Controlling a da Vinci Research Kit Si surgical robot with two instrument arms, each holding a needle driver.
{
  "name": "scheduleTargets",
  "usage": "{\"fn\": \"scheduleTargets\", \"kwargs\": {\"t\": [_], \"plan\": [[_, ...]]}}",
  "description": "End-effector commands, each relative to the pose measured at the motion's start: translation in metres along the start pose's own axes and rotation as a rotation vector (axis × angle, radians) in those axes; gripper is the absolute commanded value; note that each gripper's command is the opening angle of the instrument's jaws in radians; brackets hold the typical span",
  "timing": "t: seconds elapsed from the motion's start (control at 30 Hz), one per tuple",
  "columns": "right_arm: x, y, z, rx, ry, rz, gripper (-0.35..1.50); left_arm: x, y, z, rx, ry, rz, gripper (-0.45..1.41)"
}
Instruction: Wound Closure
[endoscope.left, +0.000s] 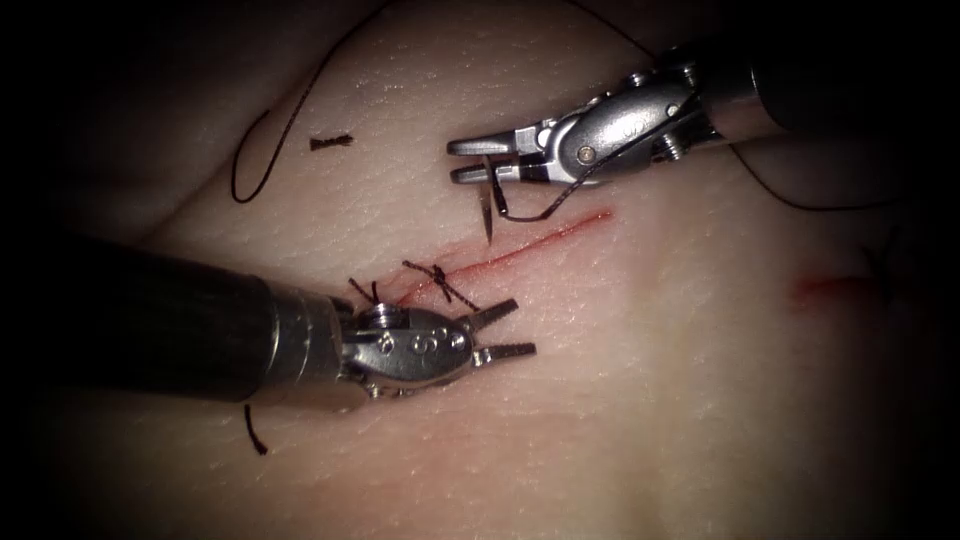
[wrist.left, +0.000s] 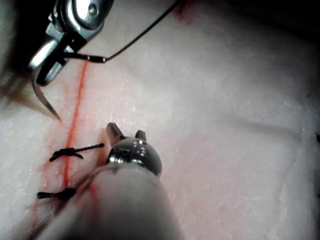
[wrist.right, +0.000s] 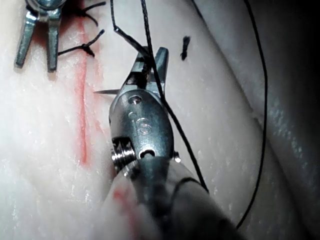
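The tissue (endoscope.left: 620, 400) bears a red cut (endoscope.left: 520, 250) running diagonally. My right tool (endoscope.left: 452, 160) (wrist.right: 150, 57) is shut on the curved needle (endoscope.left: 489, 205) (wrist.left: 45, 102), gripped partway along its curve. The needle's tip points down over the skin on the cut's upper-left side, free of the tissue. Thread (endoscope.left: 560, 195) trails from the needle back along the right tool. My left tool (endoscope.left: 505, 330) (wrist.left: 127, 134) hovers on the cut's lower-right side, jaws open and holding nothing. Two knotted stitches (endoscope.left: 440, 280) (endoscope.left: 365, 292) cross the cut beside it.
A long loop of thread (endoscope.left: 275, 135) lies at the upper left. Cut ends of thread (endoscope.left: 330, 142) (endoscope.left: 255, 430) rest on the skin. A smear of red fluid (endoscope.left: 830, 288) marks the tissue at the right.
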Motion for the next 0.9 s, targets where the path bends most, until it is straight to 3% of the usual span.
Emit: {"fn": "scheduleTargets", "kwargs": {"t": [0.03, 0.47, 0.9], "plan": [[-0.0004, -0.0003, 0.0008, 0.001, 0.002, -0.008, -0.35, -0.0003, 0.0006, 0.0006, -0.002, -0.001, 0.0, 0.32], [-0.0004, -0.0031, 0.0019, 0.01, -0.013, -0.186, -0.35, -0.0006, 0.0006, 0.0001, -0.005, -0.001, 0.002, 0.32], [-0.0013, -0.0066, 0.0012, 0.054, -0.048, -0.227, -0.35, -0.0015, -0.0006, -0.0012, -0.018, 0.0, 0.006, 0.32]]}}
